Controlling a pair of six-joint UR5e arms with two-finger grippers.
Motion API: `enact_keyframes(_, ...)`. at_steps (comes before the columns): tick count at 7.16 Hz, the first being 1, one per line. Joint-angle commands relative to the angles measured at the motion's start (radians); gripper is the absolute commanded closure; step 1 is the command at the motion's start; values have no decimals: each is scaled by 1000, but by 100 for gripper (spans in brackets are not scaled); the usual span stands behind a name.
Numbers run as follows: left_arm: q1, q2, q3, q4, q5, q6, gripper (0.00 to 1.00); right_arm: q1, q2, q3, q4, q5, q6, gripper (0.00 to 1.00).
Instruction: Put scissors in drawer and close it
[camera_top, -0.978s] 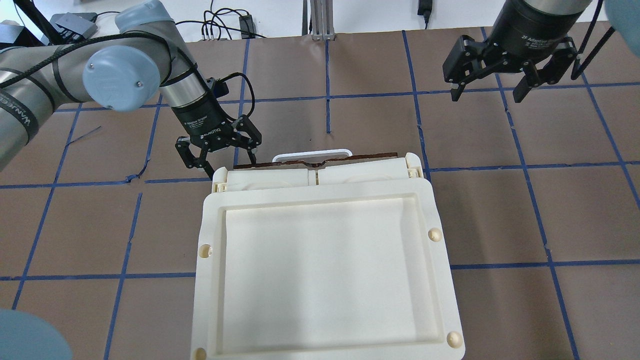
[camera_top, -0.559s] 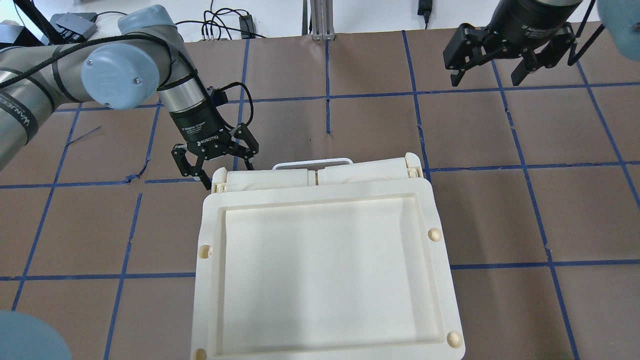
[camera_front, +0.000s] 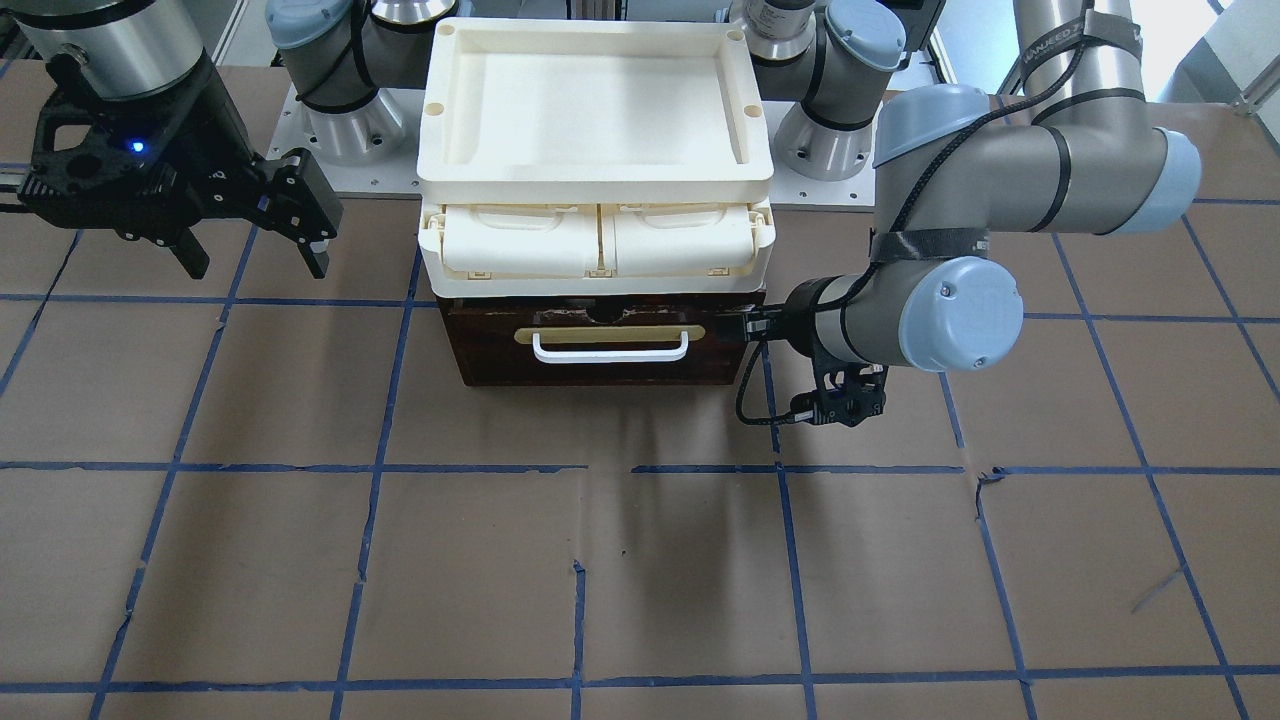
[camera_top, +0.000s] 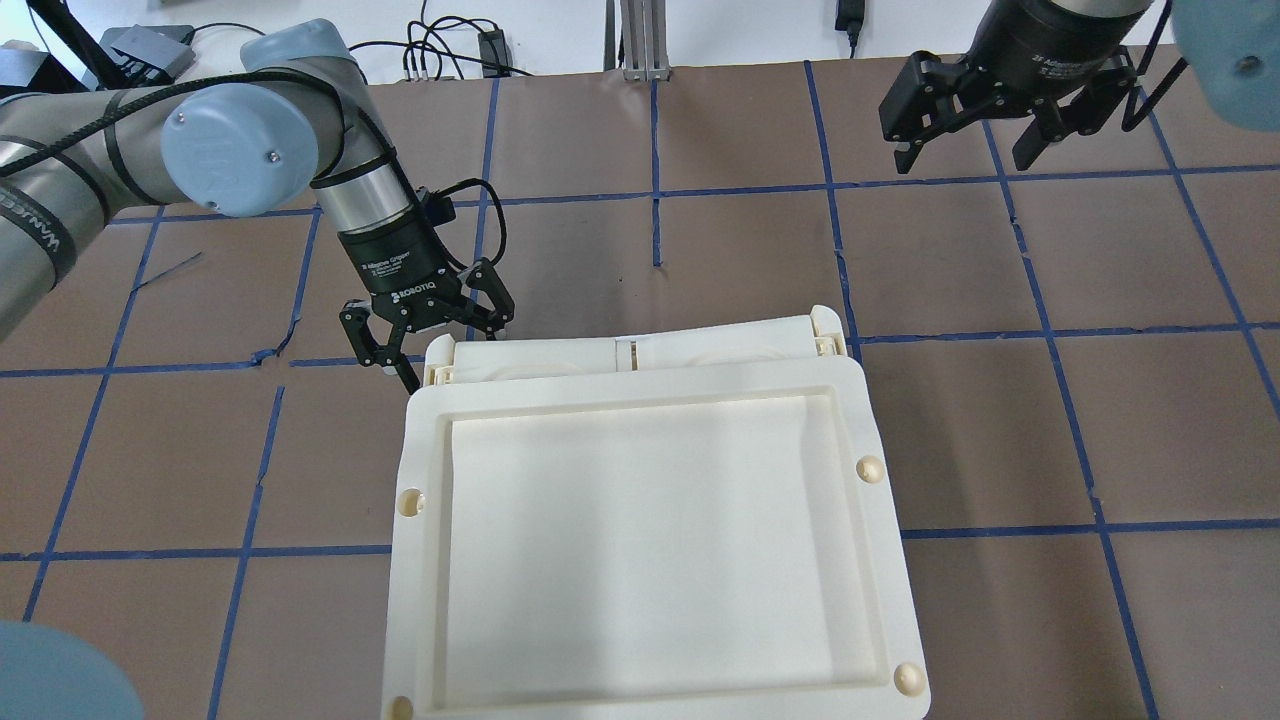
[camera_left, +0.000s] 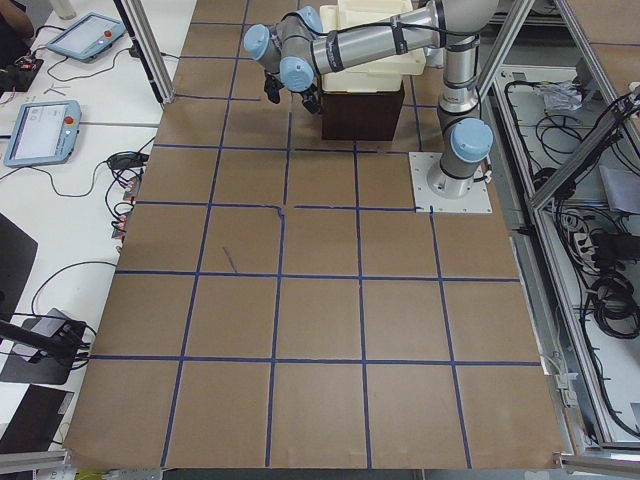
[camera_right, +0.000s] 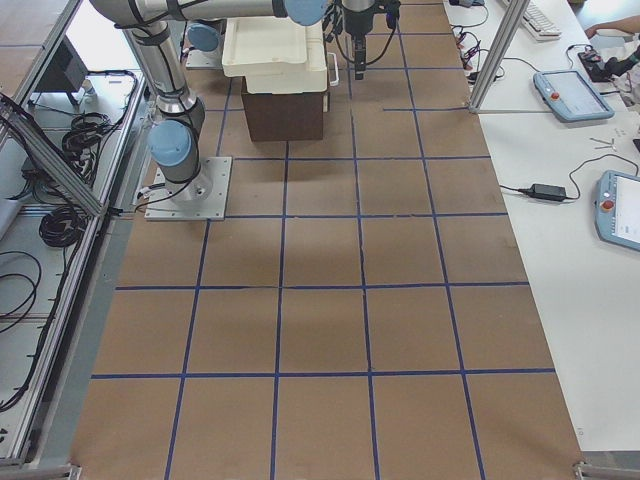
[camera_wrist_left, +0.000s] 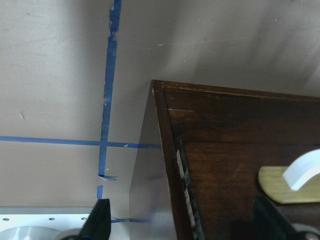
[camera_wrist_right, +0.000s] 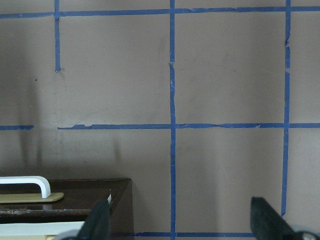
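- Drawer (camera_front: 600, 372): shut. Dark brown front sat level w/ the dark cabinet frame, directly under the two cream compartments (camera_front: 520, 245).
- Front-facing view: cream plate (camera_front: 560, 336) & white bar handle (camera_front: 610, 353) faced outward at the middle of the front; nothing touched the handle.
- Scissors: seen in no view; position cannot be told.
- My left tool (camera_top: 445, 345): released, jaws spread wide, empty. It hung low at the cabinet's front corner on my left side, just beside the drawer front.
- Left wrist view: one of my fingers (camera_wrist_left: 99, 220) stood over the table beyond the cabinet's side; the other was in front of the dark wood near the handle's end. Whether either pad touched the wood cannot be told.
- My right tool (camera_top: 965, 150): released, jaws spread, empty. It was held high over the table (camera_front: 300, 560), well apart from the cabinet, out on my right side.
- Right wrist view: brown table w/ blue tape grid below, cabinet corner & handle end at the lower left edge.
- Cream tray (camera_top: 420, 440) sat on top of the compartments, nothing in it.
- Side views: only my left arm reached to the cabinet's front corner; too small for tool detail.
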Motion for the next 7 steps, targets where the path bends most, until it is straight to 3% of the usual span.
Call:
enact_keyframes(1, -4, 0, 0, -8, -2, -13, 0, -9, 2, 9, 2, -1, 16, 0)
enact_keyframes(4, -24, 2, -3, 33, -2, -12, 0, -9, 21, -1, 17, 5, 69, 0)
enact_keyframes(7, -20, 9, 29, 287, 9, -13, 0, -17, 21, 7, 48, 5, 55, 0)
